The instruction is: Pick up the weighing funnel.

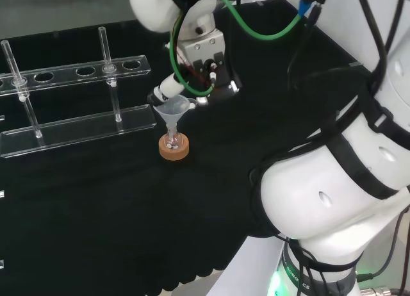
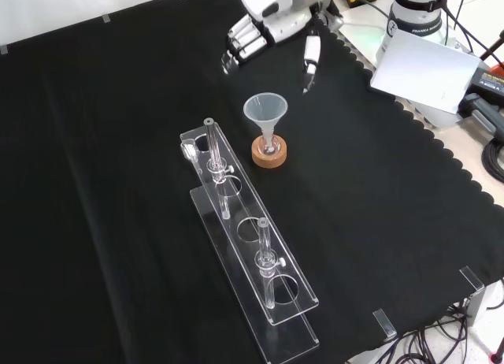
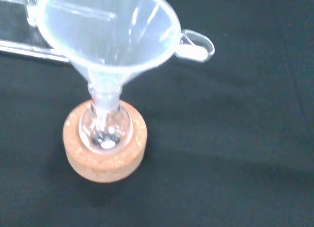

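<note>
The weighing funnel (image 3: 196,45), a small clear scoop, lies on the black cloth just beyond the big funnel's rim, near the end of the clear rack. In the front view it is a small clear piece (image 2: 189,150) at the rack's far end, left of the funnel. The hand (image 2: 272,21) hovers at the top of the front view, beyond the funnel and apart from the scoop. Its fingers (image 2: 240,45) hang relaxed, the thumb points down, and it holds nothing. In the head view the hand (image 1: 198,59) sits just above and behind the funnel.
The big funnel (image 2: 265,112) stands mouth up in a small flask on a cork ring (image 2: 269,153), directly below the hand. A clear tube rack (image 2: 252,246) with two upright tubes runs toward the front. The arm's white links (image 1: 333,180) occupy the head view's right.
</note>
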You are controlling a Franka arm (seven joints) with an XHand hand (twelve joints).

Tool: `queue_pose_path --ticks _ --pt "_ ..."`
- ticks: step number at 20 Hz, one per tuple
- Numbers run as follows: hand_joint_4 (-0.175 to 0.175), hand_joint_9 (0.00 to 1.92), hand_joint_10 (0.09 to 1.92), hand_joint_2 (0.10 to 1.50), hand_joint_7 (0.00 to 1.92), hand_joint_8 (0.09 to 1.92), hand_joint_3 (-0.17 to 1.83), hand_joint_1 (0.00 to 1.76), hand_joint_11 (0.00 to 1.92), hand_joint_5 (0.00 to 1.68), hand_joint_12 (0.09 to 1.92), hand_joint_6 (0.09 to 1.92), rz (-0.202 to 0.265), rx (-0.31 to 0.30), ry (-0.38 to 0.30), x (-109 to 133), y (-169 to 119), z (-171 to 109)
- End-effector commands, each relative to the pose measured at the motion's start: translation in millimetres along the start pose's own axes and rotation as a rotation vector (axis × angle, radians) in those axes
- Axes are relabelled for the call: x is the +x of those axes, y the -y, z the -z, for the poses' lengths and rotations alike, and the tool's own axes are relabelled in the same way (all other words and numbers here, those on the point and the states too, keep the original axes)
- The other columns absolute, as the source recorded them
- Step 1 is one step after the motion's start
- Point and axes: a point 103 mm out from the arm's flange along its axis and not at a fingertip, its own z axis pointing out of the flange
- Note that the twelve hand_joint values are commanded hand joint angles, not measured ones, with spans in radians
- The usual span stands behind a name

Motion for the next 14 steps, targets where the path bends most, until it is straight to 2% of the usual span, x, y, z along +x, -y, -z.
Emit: queue_pose_path --ticks 1,9,14 --pt "-0.058 0.33 0.75 0.71 0.00 0.63 0.11 0.37 0.26 0.13 1.45 0.09 -0.008 0.007 -0.058 -11 -2 8" --pt "-0.060 0.38 0.74 0.72 0.06 0.68 0.11 0.37 0.28 0.16 1.44 0.09 -0.012 0.002 -0.081 -29 -27 16" --pt "-0.064 0.50 0.69 0.76 0.19 0.73 0.12 0.41 0.34 0.22 1.40 0.09 -0.016 -0.007 -0.113 -49 -53 19"
